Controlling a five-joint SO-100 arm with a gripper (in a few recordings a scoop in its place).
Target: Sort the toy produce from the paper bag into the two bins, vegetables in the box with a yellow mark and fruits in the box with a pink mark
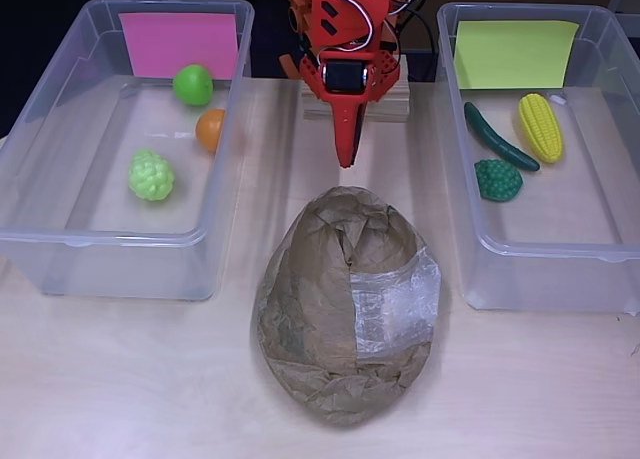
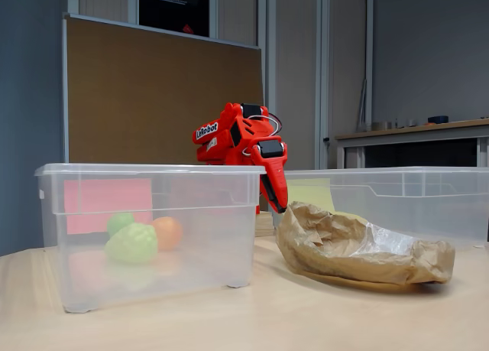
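Paper bag (image 1: 345,309) was seen lying crumpled on the surface (image 1: 120,379), between the two clear bins, with a patch of clear tape on its side. Left bin in the overhead view (image 1: 40,179) was marked with a pink sheet (image 1: 178,43); a green round fruit (image 1: 193,84), an orange (image 1: 210,129) and a light green bumpy fruit (image 1: 151,174) were found inside, apart from each other. Right bin (image 1: 600,269) was marked with a yellow sheet (image 1: 513,53); a corn cob (image 1: 540,127), a dark green cucumber (image 1: 498,136) and a dark green broccoli-like piece (image 1: 498,180) were seen in it, cucumber just beside the other two. Red claw (image 1: 347,151) was pointed down, just behind the bag's far end, fingers drawn together with nothing held. In the fixed view the claw (image 2: 278,206) was seen hanging just above the bag (image 2: 359,248).
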